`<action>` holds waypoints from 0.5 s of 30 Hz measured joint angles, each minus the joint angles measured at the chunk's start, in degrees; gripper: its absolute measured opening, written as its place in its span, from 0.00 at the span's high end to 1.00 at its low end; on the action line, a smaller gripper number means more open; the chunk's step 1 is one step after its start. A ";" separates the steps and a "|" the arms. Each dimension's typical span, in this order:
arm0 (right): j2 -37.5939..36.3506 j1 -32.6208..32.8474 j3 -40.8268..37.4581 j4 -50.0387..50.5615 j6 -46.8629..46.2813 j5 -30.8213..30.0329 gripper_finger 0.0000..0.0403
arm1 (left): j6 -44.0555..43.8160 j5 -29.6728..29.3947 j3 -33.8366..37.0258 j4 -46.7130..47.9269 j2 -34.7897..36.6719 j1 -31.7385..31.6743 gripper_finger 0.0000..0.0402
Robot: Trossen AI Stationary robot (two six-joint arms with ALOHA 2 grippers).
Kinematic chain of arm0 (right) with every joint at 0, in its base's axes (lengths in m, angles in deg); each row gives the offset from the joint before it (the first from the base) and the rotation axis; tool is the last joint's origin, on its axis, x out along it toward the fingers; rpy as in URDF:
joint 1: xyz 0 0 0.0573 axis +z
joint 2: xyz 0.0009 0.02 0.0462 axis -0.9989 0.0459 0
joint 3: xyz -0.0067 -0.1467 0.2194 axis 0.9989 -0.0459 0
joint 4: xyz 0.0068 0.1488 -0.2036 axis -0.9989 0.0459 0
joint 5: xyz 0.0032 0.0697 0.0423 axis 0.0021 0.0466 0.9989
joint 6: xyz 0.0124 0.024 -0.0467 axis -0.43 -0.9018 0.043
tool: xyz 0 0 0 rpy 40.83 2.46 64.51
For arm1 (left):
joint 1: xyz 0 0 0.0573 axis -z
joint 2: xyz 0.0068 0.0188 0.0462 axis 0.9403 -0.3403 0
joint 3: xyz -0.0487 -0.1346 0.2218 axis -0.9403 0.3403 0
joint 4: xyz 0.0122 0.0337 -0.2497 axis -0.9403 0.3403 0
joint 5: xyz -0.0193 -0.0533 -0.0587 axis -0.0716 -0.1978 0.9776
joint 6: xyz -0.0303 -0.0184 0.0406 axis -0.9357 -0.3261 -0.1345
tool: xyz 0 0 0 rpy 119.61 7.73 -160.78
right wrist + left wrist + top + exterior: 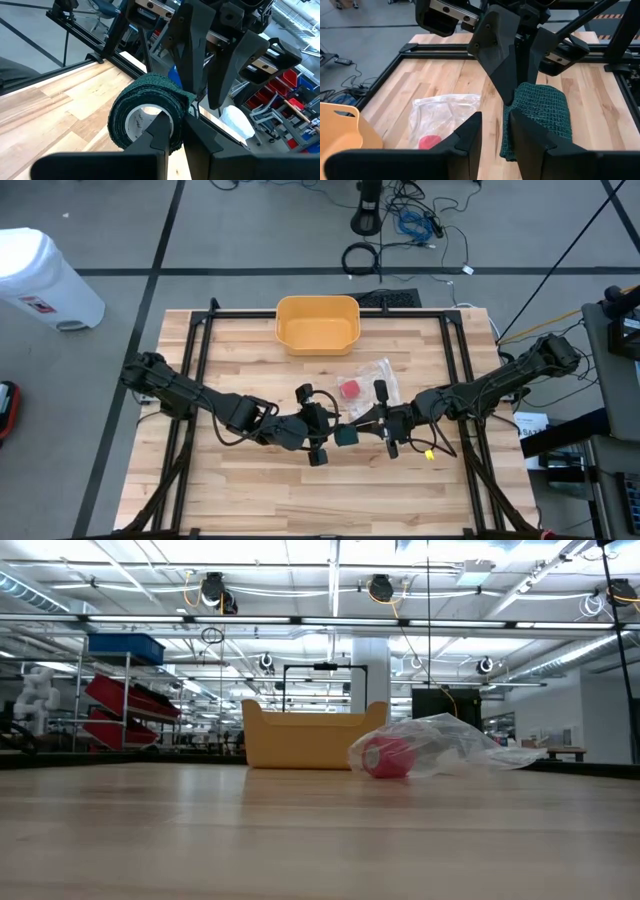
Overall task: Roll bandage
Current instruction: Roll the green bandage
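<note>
1. Near half of the table: bare wood planks in the high view; the low view showed only open tabletop in its foreground.
2. Table middle: both arms reached inward from the sides and met. The green bandage roll was held clear of the wood between the 2 grippers.
3. Right gripper: 1 finger passed into the roll's white core, the other lay outside the wound layers, so the jaws were pinched on the roll's wall. The roll's open end faced the right wrist camera.
4. Left gripper: jaws nearly closed, a narrow slot between them. In the left wrist view the green bandage roll's wound outer side was just beyond and beside the right-hand finger, its edge at the slot. I could not tell whether the fingers actually pinched the fabric.
5. Just past the grippers: a clear plastic bag lay flat on the wood, with a red roll inside. In the low view it sat right of the bin.
6. Far edge, centre: a yellow bin, upright on the table.
7. Beyond the table: grey floor with cables; a white container stood off the far left corner.
</note>
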State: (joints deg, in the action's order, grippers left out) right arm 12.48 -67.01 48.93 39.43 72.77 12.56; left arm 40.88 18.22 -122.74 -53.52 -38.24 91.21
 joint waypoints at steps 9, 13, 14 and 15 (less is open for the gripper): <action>0.00 0.00 0.00 0.00 0.01 0.20 0.92 | 0.02 -0.34 0.00 0.14 -0.02 -0.02 0.71; 0.00 0.00 0.02 0.00 0.01 0.19 0.92 | -0.01 -1.74 0.00 0.23 -0.04 -0.02 0.64; 0.00 0.00 0.02 0.00 0.01 0.18 0.92 | -0.03 -2.17 0.00 0.23 -0.04 -0.02 0.62; 0.00 0.00 0.02 0.00 0.01 0.17 0.92 | -0.07 -2.80 0.00 0.23 -0.05 -0.02 0.60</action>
State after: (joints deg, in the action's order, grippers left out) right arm 12.48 -67.01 48.95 39.43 72.78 12.73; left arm 40.82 15.42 -122.74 -53.29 -38.29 91.19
